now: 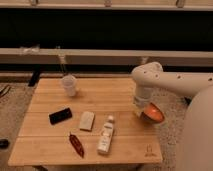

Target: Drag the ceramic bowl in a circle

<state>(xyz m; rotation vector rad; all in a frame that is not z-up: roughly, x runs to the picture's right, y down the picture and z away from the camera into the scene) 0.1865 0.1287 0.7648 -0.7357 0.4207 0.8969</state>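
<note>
Located ceramic bowl (pixel 152 114) near right edge of table (pixel 100 95). Noted tool (pixel 140 106) at bowl's left rim, clamped on it. Placed bowl immediately right of tool. Judged circling room to lie leftward, toward table centre.

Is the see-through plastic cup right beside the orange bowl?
No: the translucent plastic cup stands far left on the wooden table; the shallow orange ceramic bowl is above its right edge, held in the gripper.

The white arm (pixel 172 83) reaches in from the right and bends downward, its claw (pixel 142 108) low at mid-right.
</note>
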